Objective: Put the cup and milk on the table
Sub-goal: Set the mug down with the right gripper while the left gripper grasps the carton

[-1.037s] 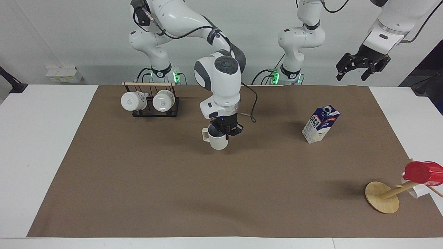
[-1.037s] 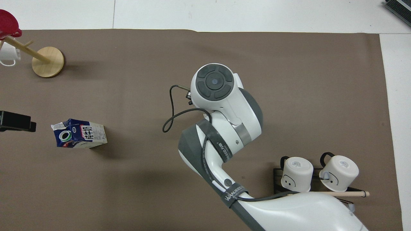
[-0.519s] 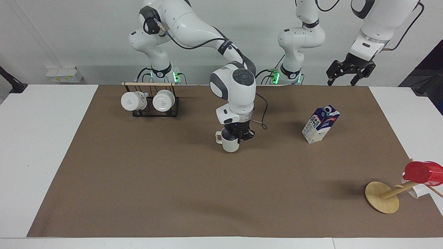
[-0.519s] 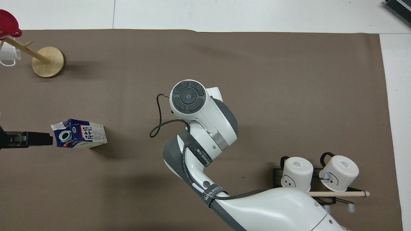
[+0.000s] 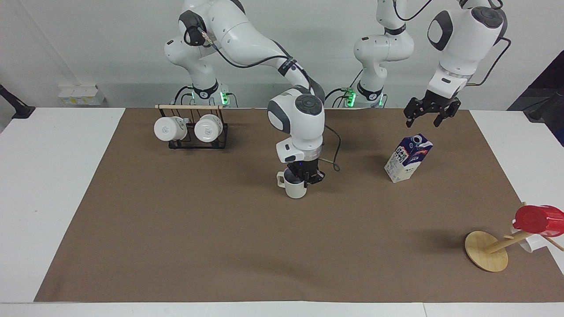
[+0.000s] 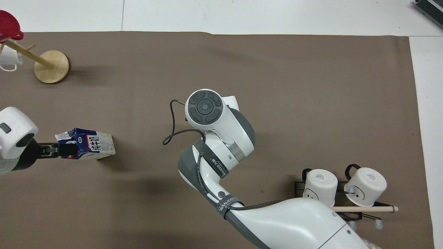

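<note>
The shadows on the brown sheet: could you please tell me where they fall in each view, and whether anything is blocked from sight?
Facing view: soft shadows lie on the brown sheet beside the milk carton and the wooden stand, toward the left arm's end. Overhead view: the right arm's wrist hides the cup and the right gripper; the left gripper covers the carton's top.

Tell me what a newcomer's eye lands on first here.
Mid-table, the right claw is shut on the rim of a cream-white mug with a small loop handle, low over the brown paper-like sheet. Toward the left arm's end, the open left claw hangs above a white and dark blue gable-top milk carton. A glossy red cup sits on an upright wooden stand.
</note>
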`<action>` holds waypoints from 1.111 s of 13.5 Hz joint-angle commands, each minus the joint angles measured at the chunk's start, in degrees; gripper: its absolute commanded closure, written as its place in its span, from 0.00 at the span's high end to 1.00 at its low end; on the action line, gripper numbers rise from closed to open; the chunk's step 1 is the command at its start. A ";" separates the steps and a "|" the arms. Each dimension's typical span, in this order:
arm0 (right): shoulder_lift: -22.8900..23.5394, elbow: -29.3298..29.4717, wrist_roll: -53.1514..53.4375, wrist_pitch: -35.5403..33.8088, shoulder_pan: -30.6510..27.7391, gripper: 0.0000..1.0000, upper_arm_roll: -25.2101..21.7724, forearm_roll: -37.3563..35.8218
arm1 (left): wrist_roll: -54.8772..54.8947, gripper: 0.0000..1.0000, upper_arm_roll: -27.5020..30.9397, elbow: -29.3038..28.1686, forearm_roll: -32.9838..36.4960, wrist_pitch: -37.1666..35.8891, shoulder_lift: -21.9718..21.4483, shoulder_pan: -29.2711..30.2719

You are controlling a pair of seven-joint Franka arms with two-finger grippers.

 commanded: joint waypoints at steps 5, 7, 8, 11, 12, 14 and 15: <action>-0.50 -0.87 1.32 0.42 -0.23 1.00 0.33 -0.98 | -1.34 1.00 0.48 -7.76 1.43 11.83 1.23 -1.02; -1.29 -0.16 0.97 0.07 -0.58 1.00 0.24 -0.98 | -1.34 1.00 0.48 -7.76 1.43 12.10 1.23 -1.02; -2.17 -0.16 0.89 0.07 -0.84 1.00 0.15 -0.98 | -1.34 1.00 0.48 -7.76 1.43 12.19 1.32 -1.02; -6.64 -0.86 0.36 -0.19 -2.59 1.00 -0.37 -0.72 | -1.34 0.91 0.48 -7.76 1.43 13.86 2.28 -1.02; -8.40 -0.95 0.10 -1.85 -4.17 1.00 -0.29 -0.63 | -1.34 0.89 0.48 -7.76 1.43 14.30 2.99 -1.02; -12.52 -1.21 -4.97 -5.89 -7.51 1.00 -0.29 0.16 | -1.34 0.79 0.48 -7.67 1.43 15.26 3.25 -1.02; -14.37 -1.48 -7.79 -8.26 -9.53 1.00 -0.29 0.16 | -1.34 0.74 0.48 -7.67 1.43 15.62 3.26 -0.93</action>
